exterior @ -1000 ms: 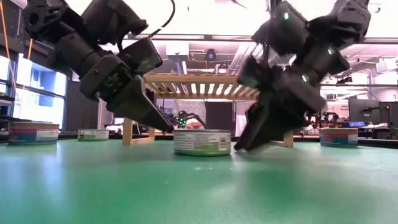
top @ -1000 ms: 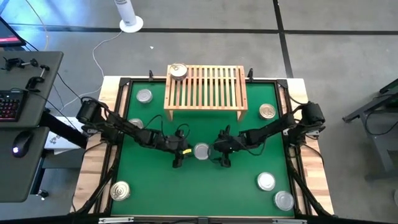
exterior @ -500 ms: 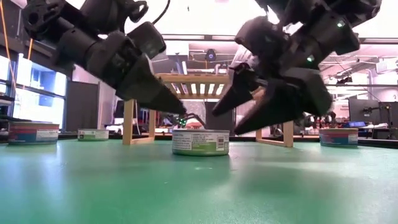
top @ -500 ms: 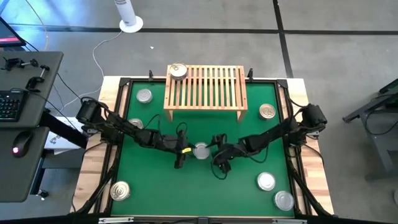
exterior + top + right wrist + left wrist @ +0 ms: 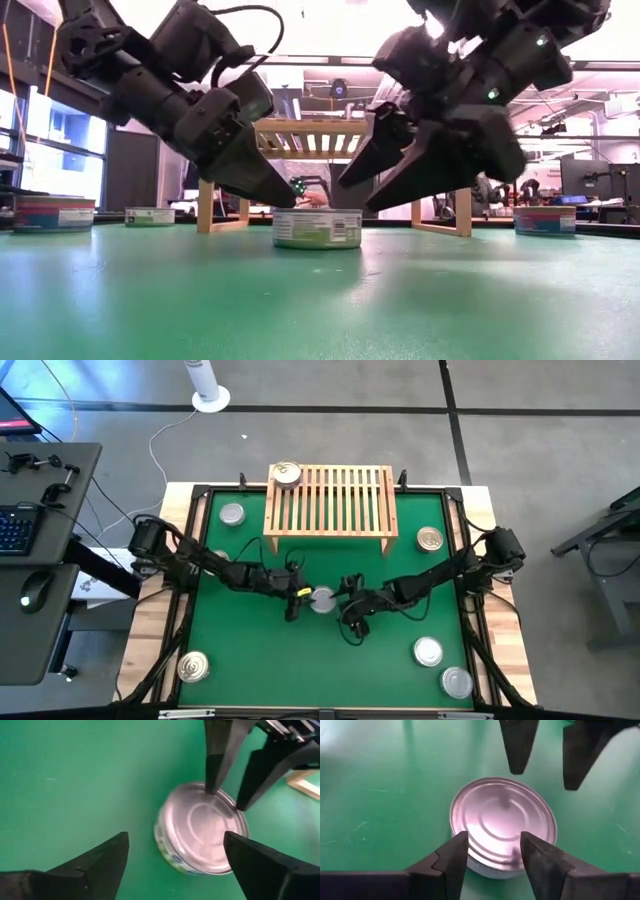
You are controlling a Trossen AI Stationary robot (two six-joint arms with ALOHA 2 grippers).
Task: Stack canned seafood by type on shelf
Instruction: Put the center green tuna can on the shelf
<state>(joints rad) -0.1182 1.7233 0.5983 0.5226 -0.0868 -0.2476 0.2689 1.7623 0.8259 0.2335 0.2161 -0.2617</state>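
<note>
A silver-topped tin of canned seafood [image 5: 322, 600] stands on its base in the middle of the green mat [image 5: 250, 650]. My left gripper [image 5: 494, 840] slants down at it from the table's left. It is open by a narrow gap, its tips at the tin's left rim [image 5: 290, 200]. My right gripper [image 5: 358, 195] hangs open wide above the tin's right side, clear of it. The shelf [image 5: 330, 500] stands at the far side on short legs. A gold-topped tin [image 5: 286, 473] rests on its far left corner. My left gripper has both fingertips [image 5: 212, 785] over the tin's top at its left rim [image 5: 485, 862], slanting down from the table's left. I cannot tell whether they touch the tin. The tin stands flat on the mat.
More tins stand on the mat: a silver one [image 5: 232, 514] at far left, gold ones at far right [image 5: 430, 539] and near left [image 5: 193, 666], two silver ones [image 5: 428, 651] [image 5: 457, 681] at near right. The mat's near strip lies free between the near tins.
My right gripper has risen from the mat beside the tin's right side to above it, and has rolled about its own line. My left gripper has gone toward the table's right, up to the tin's left rim.
</note>
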